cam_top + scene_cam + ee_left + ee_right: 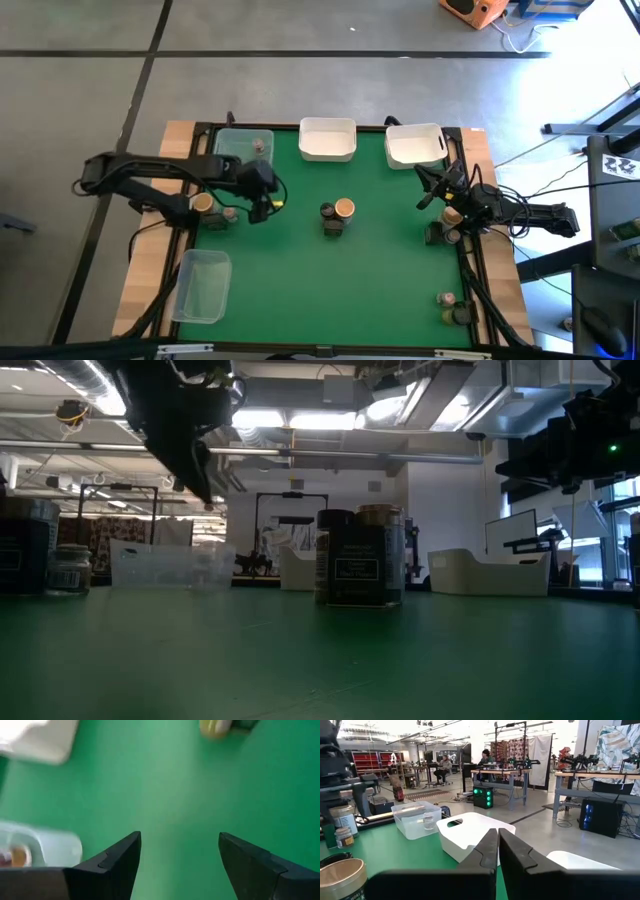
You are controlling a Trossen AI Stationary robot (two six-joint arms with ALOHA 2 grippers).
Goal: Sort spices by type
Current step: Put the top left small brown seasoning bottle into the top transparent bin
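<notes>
From above, the left hand [266,203] hangs over the green counter [380,260] near its left side, and only its own wrist view shows the fingers [117,857] spread wide with nothing between them. The right hand [428,190] is near the white tub [415,145] at the far right corner; its wrist view shows the fingers [485,852] pressed together, empty. Three spices stand mid-counter, a tan-lidded jar [344,208], a dark-lidded jar and a dark square tin close together; the low view shows their labels, while from above more jars [452,225] appear along both side edges.
</notes>
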